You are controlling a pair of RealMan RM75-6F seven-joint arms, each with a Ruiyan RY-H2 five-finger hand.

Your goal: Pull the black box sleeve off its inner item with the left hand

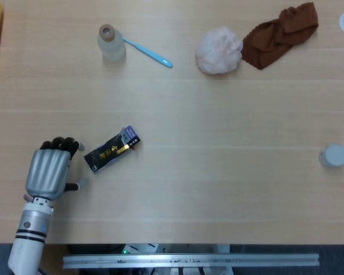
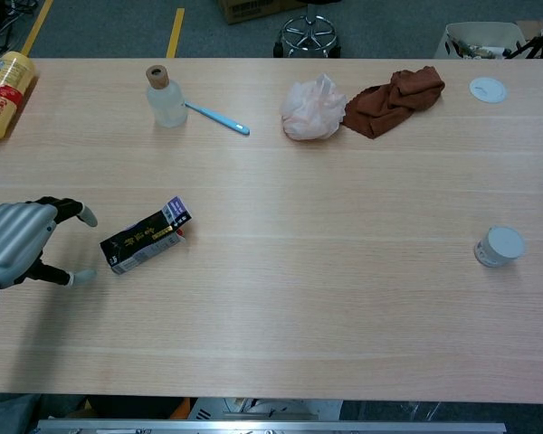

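Right now your left hand (image 1: 47, 172) sits low over the pale wooden counter (image 1: 218, 172) at its near left corner, knuckles up, with its dark fingers (image 1: 62, 143) curled forward and spread apart and the thumb sticking out to the side; it holds nothing. Just to its right, close to the fingertips but not touching them, lies the slim black box sleeve with gold lettering (image 1: 107, 153), flat on the counter and angled so its far end points up and to the right. At that far end you can see the purple-blue end flap of the sleeve. In the chest view the same hand (image 2: 18, 244) shows at the left edge, the fingers parted, and the sleeve (image 2: 138, 240) lies a short gap to its right. Your right hand appears in neither view. Along the far side of the counter you have a clear bottle with a cork stopper (image 1: 110, 43), a light blue toothbrush (image 1: 149, 52) lying just beside it, a crumpled white plastic bag (image 1: 218, 50), and a rumpled brown cloth (image 1: 280, 34) touching that bag. A yellow bottle (image 2: 4, 91) lies at the far left edge, a small white round lid (image 2: 488, 89) at the far right, and a small grey-white cup (image 1: 333, 155) stands alone near the right edge.
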